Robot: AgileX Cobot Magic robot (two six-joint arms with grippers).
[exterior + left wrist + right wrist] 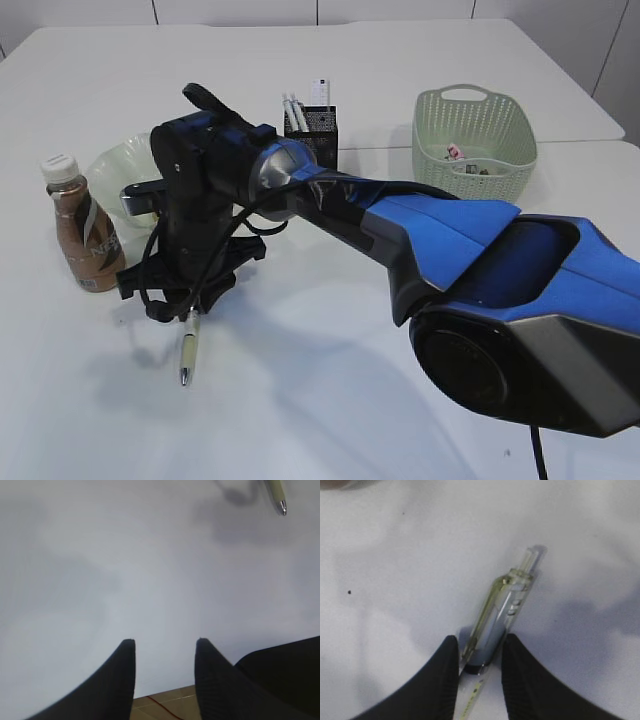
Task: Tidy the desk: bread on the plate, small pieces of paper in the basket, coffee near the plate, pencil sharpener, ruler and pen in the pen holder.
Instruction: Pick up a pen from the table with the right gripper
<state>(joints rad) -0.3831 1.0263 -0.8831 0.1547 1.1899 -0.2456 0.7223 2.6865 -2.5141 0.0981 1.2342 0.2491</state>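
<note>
A: Far left, coffee (83, 237), brown bottle, white cap, upright beside the ruffled pale green plate (118, 163)?

B: Yes. Next, pen (188, 352), pale yellow-green barrel, lying on the white table (330, 400). Right gripper (479, 655) fingers straddle it, close to touching; grip not certain.

A: Left gripper (165, 647)?

B: Fingers spread, empty. Further right, black mesh pen holder (318, 132), then sage basket (475, 140).

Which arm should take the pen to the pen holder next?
The right. Its jaws already straddle the pen lying on the desk, seemingly closing on it. The left gripper is empty, with only the pen's tip at the edge of its view. The pen holder stands behind.
</note>
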